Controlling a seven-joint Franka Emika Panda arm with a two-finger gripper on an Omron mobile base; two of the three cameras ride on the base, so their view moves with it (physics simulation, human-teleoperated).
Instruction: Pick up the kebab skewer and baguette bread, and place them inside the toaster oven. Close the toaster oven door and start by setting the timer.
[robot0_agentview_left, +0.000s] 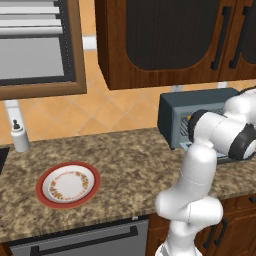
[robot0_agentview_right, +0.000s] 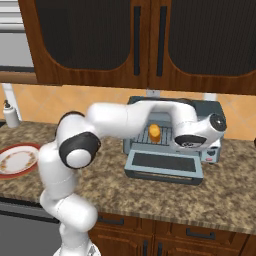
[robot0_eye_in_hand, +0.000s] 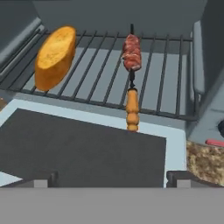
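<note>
The tool (robot0_eye_in_hand: 112, 177) stands wide and holds nothing, poised over the lowered toaster oven door (robot0_eye_in_hand: 83, 146). Inside the toaster oven (robot0_agentview_right: 172, 131), the baguette bread (robot0_eye_in_hand: 55, 56) lies on the wire rack (robot0_eye_in_hand: 100, 74) at 10 o'clock. The kebab skewer (robot0_eye_in_hand: 131, 76) lies at 12 o'clock, its orange handle overhanging the rack edge onto the door frame. The two are apart. A plate (robot0_agentview_left: 68, 184) sits on the bench (robot0_agentview_left: 125, 160).

glossy white rounded arm (robot0_agentview_right: 125, 120) segments joined by dark grey and black ringed joints.
</note>
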